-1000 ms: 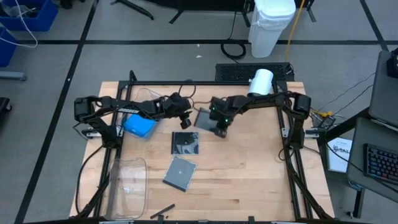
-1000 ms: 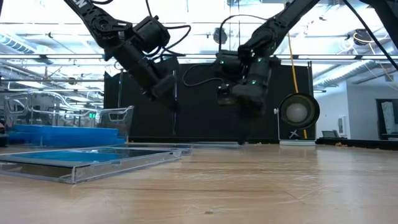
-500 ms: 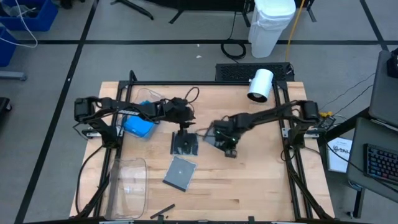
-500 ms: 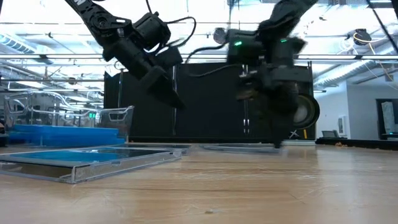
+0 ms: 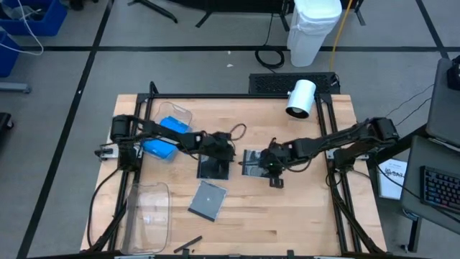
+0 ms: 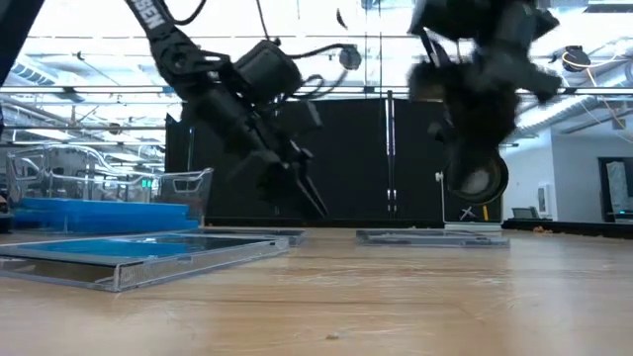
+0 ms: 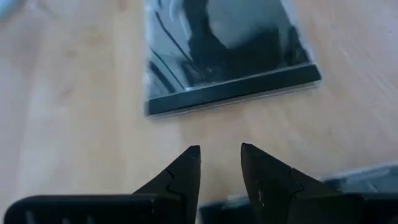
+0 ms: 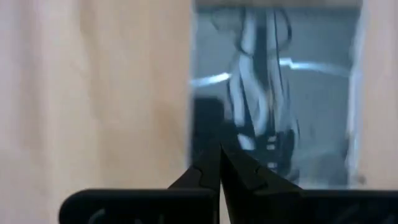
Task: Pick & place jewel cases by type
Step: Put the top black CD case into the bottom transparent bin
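Jewel cases are mid-sort; the right gripper, fingers pressed together, hovers above a flat grey-clear square case; the left gripper, slightly parted and empty, hovers over a dark square case, likely needing to descend and clamp its edge.

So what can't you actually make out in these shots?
- Right gripper: smeared in the low view.
- Blue jewel cases: how many are stacked, partly under the left arm in the high view.
- Dark case: the left gripper covers its far edge from above.
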Robot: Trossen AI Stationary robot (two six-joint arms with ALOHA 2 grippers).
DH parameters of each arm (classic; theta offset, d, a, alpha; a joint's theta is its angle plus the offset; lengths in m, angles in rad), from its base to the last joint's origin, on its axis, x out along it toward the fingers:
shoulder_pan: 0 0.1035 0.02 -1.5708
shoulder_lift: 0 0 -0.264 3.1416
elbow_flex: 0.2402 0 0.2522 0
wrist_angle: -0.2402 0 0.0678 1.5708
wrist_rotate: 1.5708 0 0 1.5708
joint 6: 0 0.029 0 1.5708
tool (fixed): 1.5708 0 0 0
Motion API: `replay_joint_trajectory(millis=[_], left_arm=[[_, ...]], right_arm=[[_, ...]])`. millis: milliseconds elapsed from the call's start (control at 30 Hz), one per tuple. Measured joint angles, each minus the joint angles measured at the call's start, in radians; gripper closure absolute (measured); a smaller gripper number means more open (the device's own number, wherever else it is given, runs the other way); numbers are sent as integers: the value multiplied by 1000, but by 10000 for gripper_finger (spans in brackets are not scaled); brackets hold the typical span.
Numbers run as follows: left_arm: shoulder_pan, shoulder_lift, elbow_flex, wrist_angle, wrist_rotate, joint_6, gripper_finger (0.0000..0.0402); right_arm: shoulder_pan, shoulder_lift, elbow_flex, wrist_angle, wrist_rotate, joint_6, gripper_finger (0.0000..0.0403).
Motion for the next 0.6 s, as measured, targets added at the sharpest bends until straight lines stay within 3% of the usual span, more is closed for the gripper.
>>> replay_joint_trajectory(millis=[167, 367, 600], left_arm=[[-41, 96, 148, -140, 6, 4, 280], [-90, 171, 308, -330, -55, 44, 279], [-97, 193, 341, -335, -70, 41, 280]], right_arm=[[-14, -29, -115, 20, 0, 87, 403], [-32, -31, -226, 88, -1, 119, 403], [-37, -38, -300, 215, 3, 92, 402]])
